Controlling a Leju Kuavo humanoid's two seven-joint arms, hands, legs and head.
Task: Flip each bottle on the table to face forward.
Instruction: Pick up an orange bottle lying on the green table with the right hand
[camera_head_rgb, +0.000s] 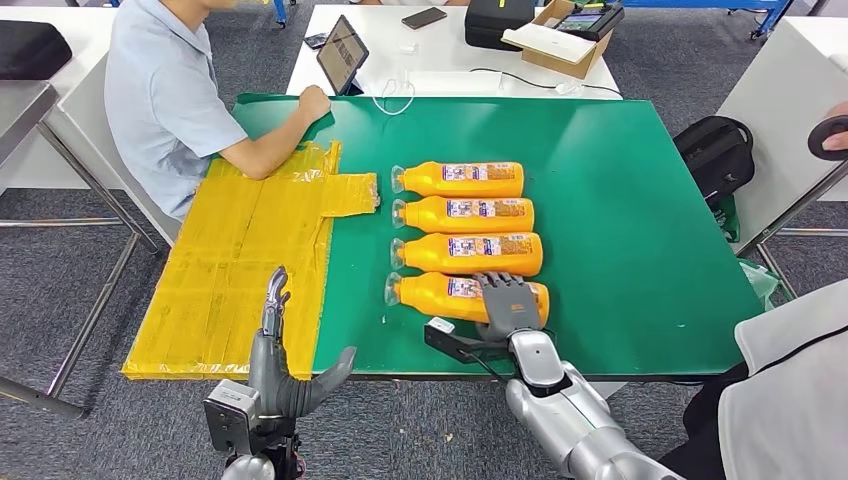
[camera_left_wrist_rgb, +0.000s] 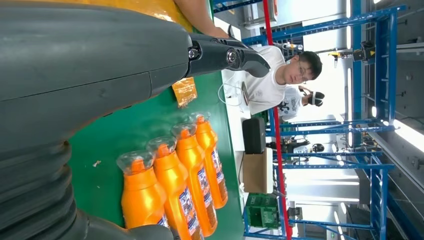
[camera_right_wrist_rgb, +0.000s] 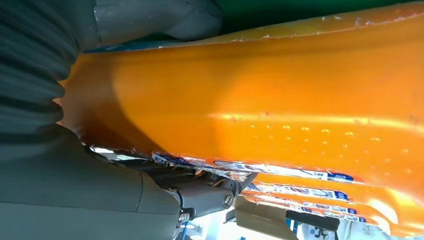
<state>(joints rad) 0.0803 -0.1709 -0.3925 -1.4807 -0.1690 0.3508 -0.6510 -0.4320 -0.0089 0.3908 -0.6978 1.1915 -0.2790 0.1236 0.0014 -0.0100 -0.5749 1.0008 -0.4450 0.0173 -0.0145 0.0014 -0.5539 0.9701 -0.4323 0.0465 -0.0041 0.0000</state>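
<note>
Four orange bottles lie on their sides in a neat row on the green worktop, caps pointing to the robot's left. The right hand lies over the nearest bottle, fingers wrapped down on its fat end — it grips that bottle. In the right wrist view the thumb and the dark fingers sit on either side of the orange body.

The left hand hangs off the near edge of the worktop, fingers apart, holding nothing.

What could go wrong? The bottle is round and smooth, so it may slip or roll in the hand as it turns. The second bottle lies just beside it, almost touching, so a wide turn could bump it and push the row crooked. The near edge of the worktop is close too — if the hand lets go too soon, the bottle could roll off onto the floor.

There is lots of bare green room to the right of the row. To the left lies a yellow sheet, and a person's arm rests near its far end, well apart from the bottles.
</note>
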